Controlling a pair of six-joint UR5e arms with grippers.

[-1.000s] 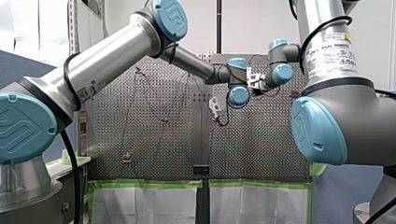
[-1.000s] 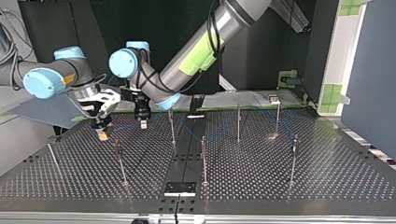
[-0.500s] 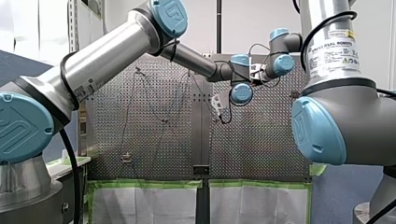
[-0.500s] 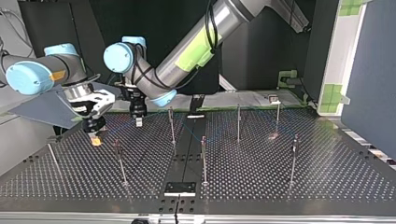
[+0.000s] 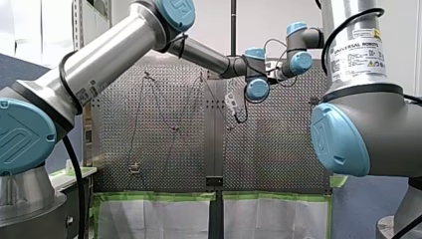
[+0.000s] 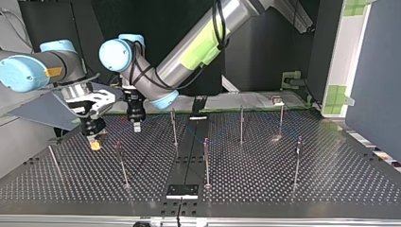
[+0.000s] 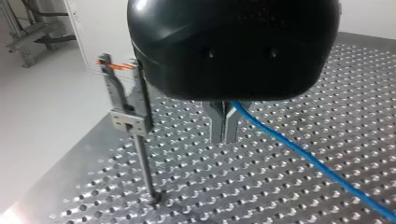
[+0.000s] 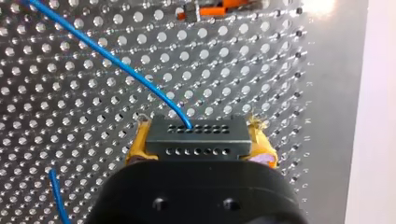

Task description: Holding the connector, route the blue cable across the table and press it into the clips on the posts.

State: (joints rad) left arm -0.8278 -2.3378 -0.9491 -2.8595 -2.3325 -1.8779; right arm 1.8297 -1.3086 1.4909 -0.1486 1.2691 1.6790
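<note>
Connector [image 8: 194, 137] sits pinched between yellow pads [image 8: 136, 147], blue cable [image 8: 116, 65] trailing away.

One blue cable [image 8: 116, 65], one connector [image 8: 196, 137], perhaps seven posts [image 6: 206, 163]

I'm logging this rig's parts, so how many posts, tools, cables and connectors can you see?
Posts: 7
Tools, the left tool and the right tool: 2
Blue cable: 1
Connector: 1
Total: 11
</note>
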